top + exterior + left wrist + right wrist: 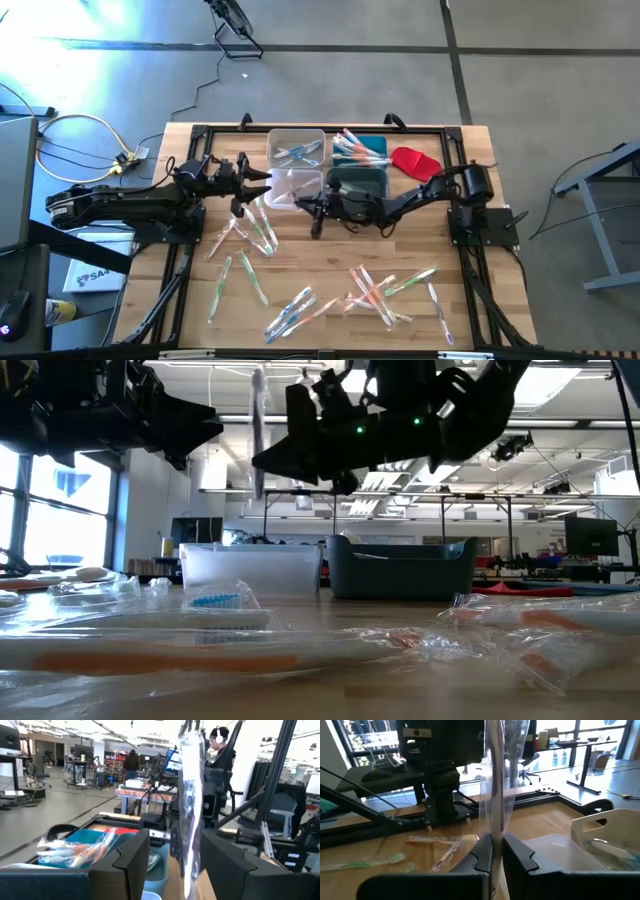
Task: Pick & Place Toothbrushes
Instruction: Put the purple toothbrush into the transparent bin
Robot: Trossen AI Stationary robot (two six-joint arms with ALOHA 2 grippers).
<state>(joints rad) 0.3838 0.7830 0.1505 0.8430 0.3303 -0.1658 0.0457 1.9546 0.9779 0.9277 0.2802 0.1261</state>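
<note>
Right hand (492,852) is clenched on 1 wrapped toothbrush (495,780), held above the desk (330,262) near the clear bin (297,187), long axis upright, free end pointing up. Left hand (172,857) is released, its fingers pointing at the same wrapper but short of it.

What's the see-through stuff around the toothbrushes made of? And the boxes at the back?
The wrap around the toothbrushes looks like thin clear plastic film: it crinkles and shines. The toothbrush handles seem to be smooth whitish plastic. The clear bin looks like frosted, slightly cloudy plastic, and the dark teal bin like solid matte plastic. The table looks like pale wood planks.
</note>
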